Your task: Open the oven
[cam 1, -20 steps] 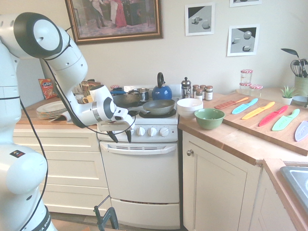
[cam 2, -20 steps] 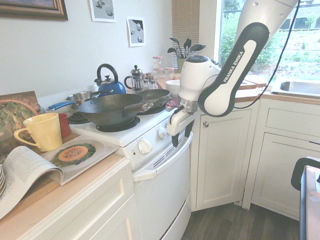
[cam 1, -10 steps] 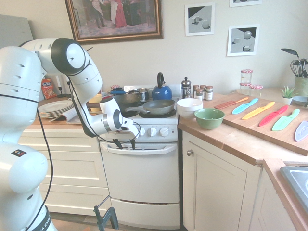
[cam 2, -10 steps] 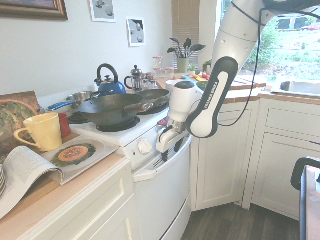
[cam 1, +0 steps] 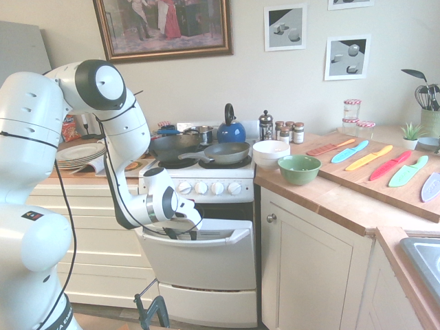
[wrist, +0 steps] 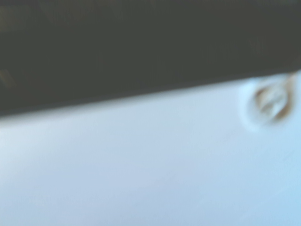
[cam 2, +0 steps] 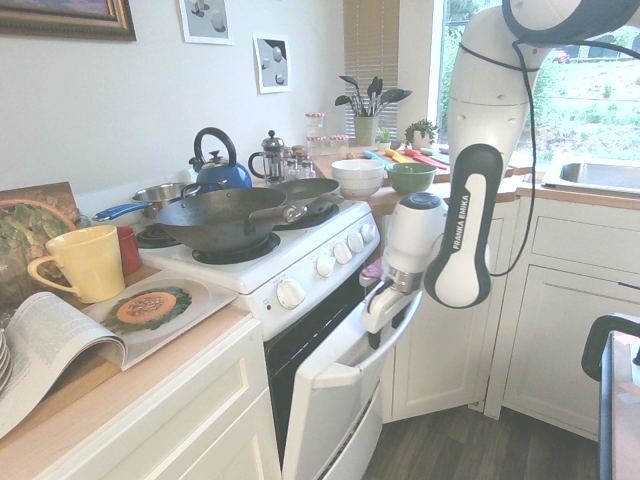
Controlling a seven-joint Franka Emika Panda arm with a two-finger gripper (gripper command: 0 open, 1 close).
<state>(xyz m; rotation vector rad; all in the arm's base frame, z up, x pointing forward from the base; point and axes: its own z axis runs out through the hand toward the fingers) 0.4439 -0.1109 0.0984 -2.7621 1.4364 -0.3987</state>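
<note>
The oven door (cam 2: 335, 400) hangs partly open, tilted outward below the cooker's white knobs (cam 1: 217, 188). The claw (cam 1: 182, 237) is at the door's top edge, its fingers parted, one tip behind the bar handle (cam 1: 237, 236); whether it grips cannot be told. The arm (cam 1: 124, 161) bends downward, wrist low.

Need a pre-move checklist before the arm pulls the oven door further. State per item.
1. Oven door off its frame: ok, partly open with a dark gap behind it.
2. Gripper at the door's top edge: ok, by the handle.
3. Grip on handle firm: cannot tell, contact is unclear.
4. Door fully open: not ok, it slants outward.
5. Wok and blue kettle on the stovetop, away from the gripper: ok.
6. Oven interior contents: cannot tell, too dark.
</note>
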